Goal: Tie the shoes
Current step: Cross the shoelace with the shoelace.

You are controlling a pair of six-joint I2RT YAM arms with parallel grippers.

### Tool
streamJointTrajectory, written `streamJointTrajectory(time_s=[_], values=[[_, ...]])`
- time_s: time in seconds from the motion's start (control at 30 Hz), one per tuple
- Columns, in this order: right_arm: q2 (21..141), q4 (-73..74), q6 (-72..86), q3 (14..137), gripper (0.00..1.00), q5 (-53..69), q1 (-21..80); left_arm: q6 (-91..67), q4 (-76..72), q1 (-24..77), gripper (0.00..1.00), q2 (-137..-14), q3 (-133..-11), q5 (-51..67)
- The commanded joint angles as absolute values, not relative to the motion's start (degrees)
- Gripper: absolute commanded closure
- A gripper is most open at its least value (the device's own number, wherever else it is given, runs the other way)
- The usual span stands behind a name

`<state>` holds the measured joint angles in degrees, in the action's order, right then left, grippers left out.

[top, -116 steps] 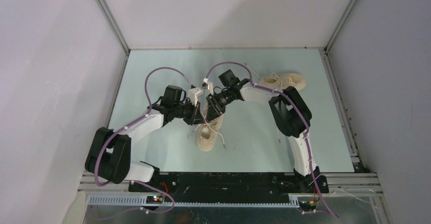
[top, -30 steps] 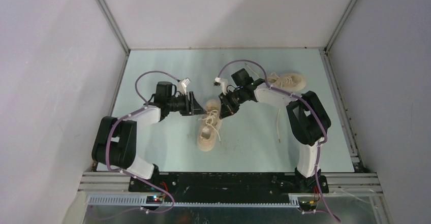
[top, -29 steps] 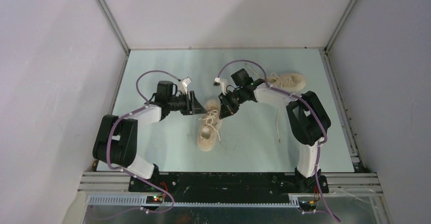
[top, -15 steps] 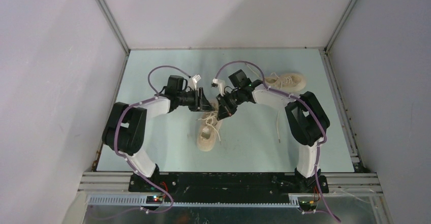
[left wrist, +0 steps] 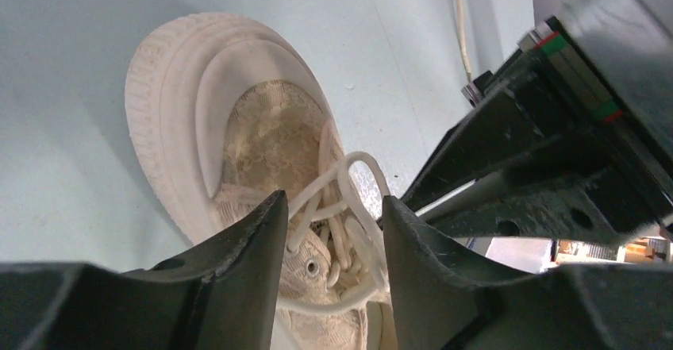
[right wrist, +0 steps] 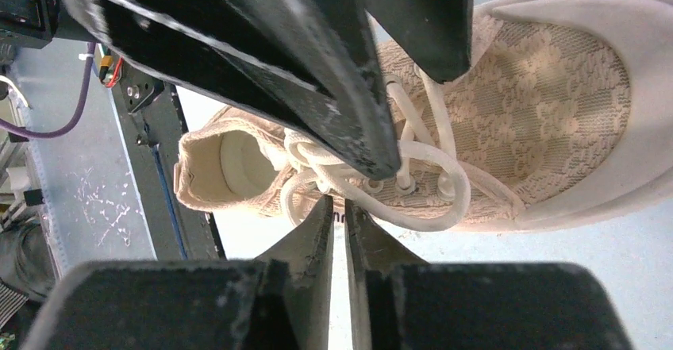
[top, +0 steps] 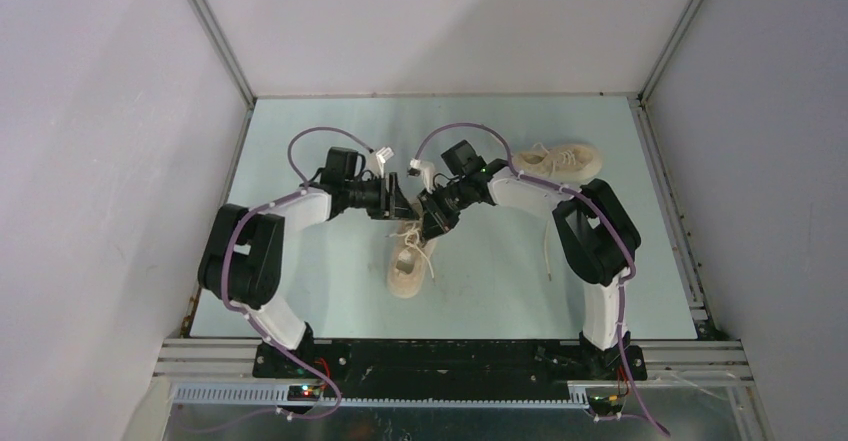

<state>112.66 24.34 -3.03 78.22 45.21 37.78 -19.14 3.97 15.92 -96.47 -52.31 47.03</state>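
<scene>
The pale blue-green table (top: 300,141) fills the floor of the enclosure, and both arms are reaching in over its middle. The left arm (top: 290,211) bends in from its side, the right arm (top: 545,196) arches in from the other, and their wrists almost meet above one of the shoes.

That near shoe (top: 404,273) lies mid-table, toe towards the back and heel towards the arm bases, sole down. The far shoe (top: 570,159) sits well apart at the back right, lying crosswise, with nothing touching it.

On to the business end. The left gripper (left wrist: 329,207) hangs just over the near shoe's lacing with its jaws spread; a clear gap shows between the two fingers (left wrist: 238,255), and through it the toe cap and lace loops are visible, nothing clamped. The right gripper (right wrist: 337,205) comes in from the opposite side, its jaws nearly together with only a thin slit of light between them. The tips sit right at the tangle of laces (right wrist: 428,199) by the eyelets, but whether a strand is nipped there cannot be told.

One loose lace strand (top: 547,251) trails on the table beside the right arm's elbow.
</scene>
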Motion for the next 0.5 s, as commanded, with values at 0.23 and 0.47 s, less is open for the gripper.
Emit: streamJointTrajectory(time_s=[0.23, 0.47], values=[[113.6, 23.4, -3.0, 81.9, 0.78, 46.5, 38.6, -18.9, 3.3, 14.7, 0.45, -96.4, -53.2, 54.7], [112.3, 26.0, -4.5, 82.4, 0.77, 47.9, 37.4, -16.8, 8.5, 15.9, 0.54, -100.8, -58.6, 54.9]])
